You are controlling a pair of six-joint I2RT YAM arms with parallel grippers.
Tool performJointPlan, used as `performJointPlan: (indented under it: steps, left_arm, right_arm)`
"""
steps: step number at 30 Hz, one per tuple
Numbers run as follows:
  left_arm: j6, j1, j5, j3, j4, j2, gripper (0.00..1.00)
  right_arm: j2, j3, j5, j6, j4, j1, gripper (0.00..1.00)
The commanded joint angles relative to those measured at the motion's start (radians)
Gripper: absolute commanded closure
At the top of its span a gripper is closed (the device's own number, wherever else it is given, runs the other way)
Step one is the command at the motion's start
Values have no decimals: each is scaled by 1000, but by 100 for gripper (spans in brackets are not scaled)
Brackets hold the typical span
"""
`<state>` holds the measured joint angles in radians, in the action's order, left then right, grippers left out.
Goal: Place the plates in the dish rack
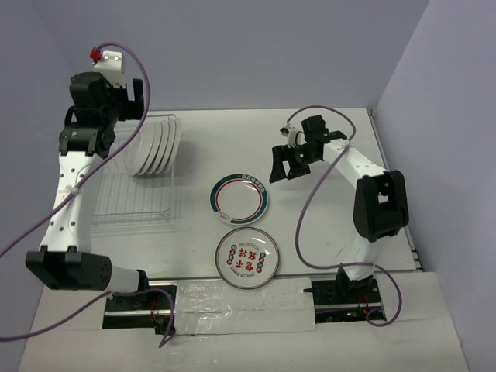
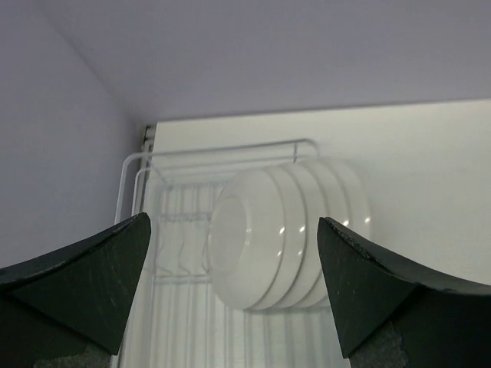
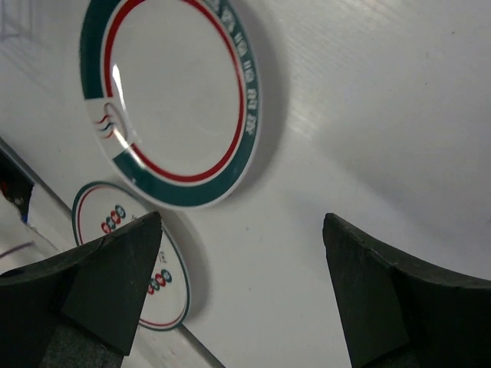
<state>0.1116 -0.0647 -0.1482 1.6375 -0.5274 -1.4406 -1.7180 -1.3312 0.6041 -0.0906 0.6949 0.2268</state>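
Several white plates (image 1: 157, 145) stand on edge at the far end of the wire dish rack (image 1: 132, 203); the left wrist view shows their white backs (image 2: 265, 245). A green-rimmed plate (image 1: 241, 198) and a plate with red characters (image 1: 246, 259) lie flat on the table; both also show in the right wrist view, the green-rimmed plate (image 3: 173, 100) and the red-character plate (image 3: 126, 264). My left gripper (image 1: 123, 101) is open and empty, raised over the rack's left side. My right gripper (image 1: 283, 167) is open and empty, above the table to the right of the green-rimmed plate.
The near part of the rack (image 1: 124, 209) holds only bare tines. Purple cables (image 1: 310, 194) hang from both arms. Walls close the table at the back and right.
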Motion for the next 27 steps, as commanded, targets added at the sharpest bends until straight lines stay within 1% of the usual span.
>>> performJointPlan:
  steps: [1,2,5,9,10,11,14,17,20,22,25,27]
  left_arm:
    - [-79,-4,150,41,12,86,1]
    - [-93,-4,162,38,13,95,1]
    - [-102,-4,190,21,9,121,1]
    - [-102,-6,220,-31,24,164,1]
    - [-134,-4,219,-41,26,166,1]
    - [-147,-4,217,-59,30,167,1]
    - [-165,-3,245,-91,26,172,1]
    - [-167,-3,292,-108,26,177,1]
    - [-173,-3,303,-91,18,164,1]
    - [-174,-3,308,-78,10,157,1]
    - [-190,-3,309,-58,1,149,1]
    - [-197,-1,318,-36,-20,138,1]
  right_arm:
    - [-119,-74,-20,152,-95,3,9]
    - [-180,-86,-29,160,-100,5,10]
    - [-282,-131,-32,175,-107,3,15]
    - [-376,-175,60,192,-113,6,27]
    - [-406,-192,83,193,-115,9,29]
    - [-419,-201,118,201,-113,12,34]
    - [-451,-223,190,204,-118,31,38]
    - [-472,-256,213,187,-101,63,39]
    - [-505,-287,212,175,-64,92,39]
    - [-522,-306,197,173,-58,103,42]
    - [-546,-330,201,169,-41,115,54]
    - [-558,-350,217,161,-28,117,76]
